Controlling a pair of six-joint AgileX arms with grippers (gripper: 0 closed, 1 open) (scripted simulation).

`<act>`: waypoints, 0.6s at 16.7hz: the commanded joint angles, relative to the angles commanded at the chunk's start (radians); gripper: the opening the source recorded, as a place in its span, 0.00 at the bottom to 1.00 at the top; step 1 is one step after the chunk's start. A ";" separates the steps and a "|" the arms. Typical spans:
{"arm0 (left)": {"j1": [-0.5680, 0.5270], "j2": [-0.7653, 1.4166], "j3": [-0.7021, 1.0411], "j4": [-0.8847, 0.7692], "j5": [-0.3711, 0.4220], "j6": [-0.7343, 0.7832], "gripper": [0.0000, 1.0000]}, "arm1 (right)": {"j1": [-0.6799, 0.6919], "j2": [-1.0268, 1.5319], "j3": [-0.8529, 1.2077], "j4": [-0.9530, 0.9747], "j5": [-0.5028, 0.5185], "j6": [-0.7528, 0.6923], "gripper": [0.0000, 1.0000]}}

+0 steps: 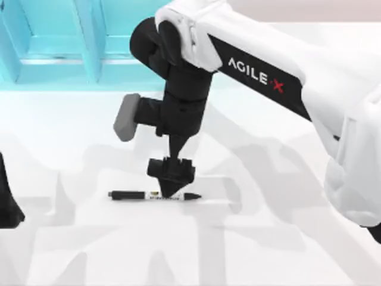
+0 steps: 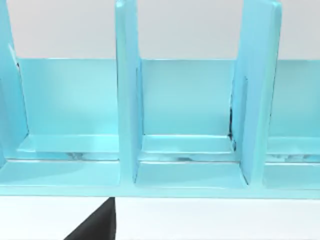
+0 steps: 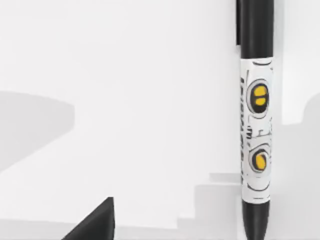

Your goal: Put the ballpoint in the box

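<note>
The right hand (image 1: 177,192) pointed straight down over the ballpoint (image 1: 134,195), covering part of its white band; whether its fingers stood apart or together could not be told. The slim black ballpoint lay flat on the smooth white table (image 1: 268,238), near its centre, pointed tip toward 3 o'clock. At 11 o'clock stood the glossy turquoise box (image 1: 59,65), cut off by the edge, its compartments (image 2: 187,150) holding nothing. The left arm (image 1: 9,202) sat at 9 o'clock, mostly cut off.
</note>
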 joint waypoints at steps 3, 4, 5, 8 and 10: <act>0.000 0.000 0.000 0.000 0.000 0.000 1.00 | 0.013 0.037 0.094 -0.002 0.011 -0.021 1.00; 0.000 0.000 0.000 0.000 0.000 0.000 1.00 | 0.014 0.040 0.105 -0.001 0.012 -0.023 1.00; 0.000 0.000 0.000 0.000 0.000 0.000 1.00 | 0.014 0.040 0.105 -0.001 0.012 -0.023 1.00; 0.000 0.000 0.000 0.000 0.000 0.000 1.00 | 0.014 0.040 0.105 -0.001 0.012 -0.023 1.00; 0.000 0.000 0.000 0.000 0.000 0.000 1.00 | 0.010 0.037 0.101 0.002 0.012 -0.022 1.00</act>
